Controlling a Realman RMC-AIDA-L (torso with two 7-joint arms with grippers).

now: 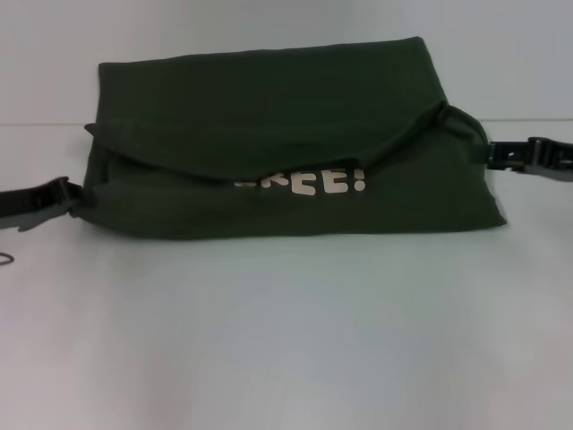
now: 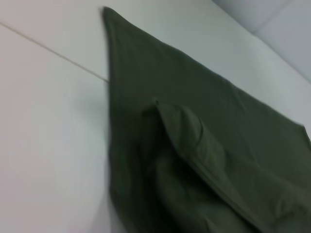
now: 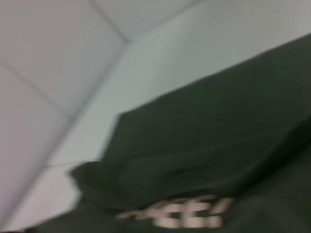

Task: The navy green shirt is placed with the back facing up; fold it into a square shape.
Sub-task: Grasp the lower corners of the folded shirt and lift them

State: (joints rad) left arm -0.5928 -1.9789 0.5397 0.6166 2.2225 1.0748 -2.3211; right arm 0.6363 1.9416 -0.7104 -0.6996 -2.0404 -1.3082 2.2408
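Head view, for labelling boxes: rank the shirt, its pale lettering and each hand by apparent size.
1. Dark olive green shirt, far largest.
2. Pale lettering.
3. Left hand and right hand: alike, only partly visible, so unranked.

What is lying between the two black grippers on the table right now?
In the head view, the folded dark olive-green fabric shirt with pale lettering spans the gap between left gripper and right gripper.

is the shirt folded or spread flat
Folded: the shirt has a top flap lying over its lower layer, partly hiding pale lettering.
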